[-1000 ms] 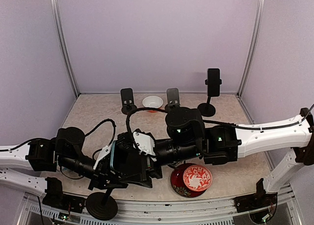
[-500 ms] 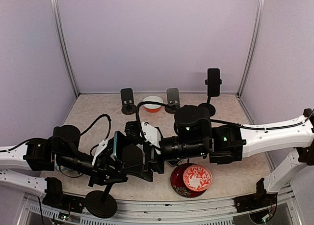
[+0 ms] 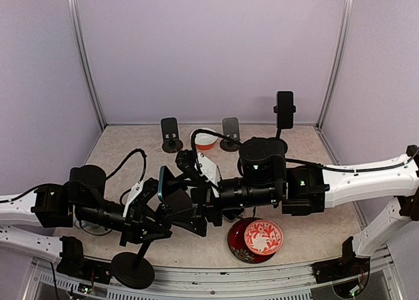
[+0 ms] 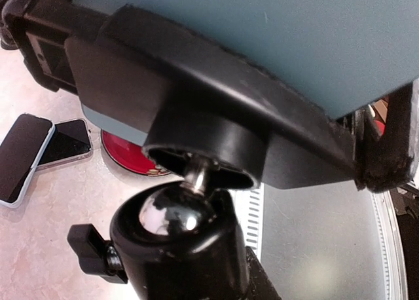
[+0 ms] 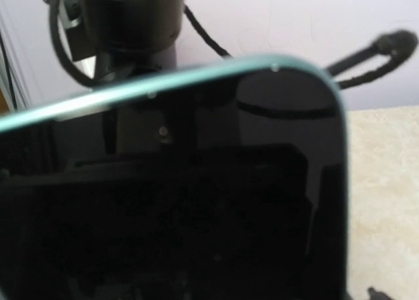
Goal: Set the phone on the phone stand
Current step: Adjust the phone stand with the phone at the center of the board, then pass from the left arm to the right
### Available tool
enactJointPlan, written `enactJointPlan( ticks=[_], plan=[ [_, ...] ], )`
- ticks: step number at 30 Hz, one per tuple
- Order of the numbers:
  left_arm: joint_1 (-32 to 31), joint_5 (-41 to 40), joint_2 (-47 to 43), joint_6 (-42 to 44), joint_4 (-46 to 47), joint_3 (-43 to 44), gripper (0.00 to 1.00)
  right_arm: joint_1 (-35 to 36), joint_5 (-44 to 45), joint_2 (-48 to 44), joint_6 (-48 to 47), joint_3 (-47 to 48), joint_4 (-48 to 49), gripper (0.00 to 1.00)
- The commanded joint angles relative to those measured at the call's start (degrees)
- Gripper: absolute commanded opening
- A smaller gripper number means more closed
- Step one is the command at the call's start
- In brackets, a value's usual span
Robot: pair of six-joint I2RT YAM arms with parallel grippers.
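Note:
The teal phone (image 3: 160, 184) stands on edge in the clamp of the black phone stand (image 3: 131, 270), whose round base hangs over the table's front edge. In the left wrist view the phone's teal back (image 4: 262, 38) sits in the clamp (image 4: 196, 116) above the stand's ball head (image 4: 177, 241). My left gripper (image 3: 149, 231) is shut on the stand's pole; its fingers are hidden in its wrist view. My right gripper (image 3: 180, 205) is against the phone, but open. The dark screen (image 5: 196, 182) fills the right wrist view and hides the fingers.
A red patterned dish (image 3: 263, 238) sits near the front, right of the grippers. Two more phones (image 4: 23, 156) (image 4: 69, 143) lie flat on the table. At the back are two small stands (image 3: 170, 133) (image 3: 230, 131), a white bowl (image 3: 204, 139) and a tall stand holding a phone (image 3: 284, 113).
The phone and the stand's head have risen and moved right and back. The right arm has drawn back to the right. The stand's base has shifted slightly left.

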Motion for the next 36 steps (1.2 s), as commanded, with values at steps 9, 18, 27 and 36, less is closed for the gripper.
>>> enactJointPlan(
  ticks=[9, 18, 27, 36],
  plan=[
    [-1.00, 5.01, -1.98, 2.38, 3.74, 3.20, 0.00, -4.16, 6.64, -2.87, 10.49, 1.83, 4.49, 1.00],
    [-1.01, 3.73, -2.82, 2.86, 4.53, 3.46, 0.00, -4.16, 5.12, -4.66, 16.33, 0.34, 7.53, 0.93],
    [-1.00, 1.83, -2.89, 3.65, 4.62, 4.06, 0.00, -4.68, 4.34, -3.64, 30.75, 1.15, 10.82, 0.82],
    [-1.07, -0.14, -4.41, 3.74, 4.11, 4.04, 0.00, -4.68, 1.94, -2.22, 35.89, -0.80, 21.14, 0.78]
  ],
)
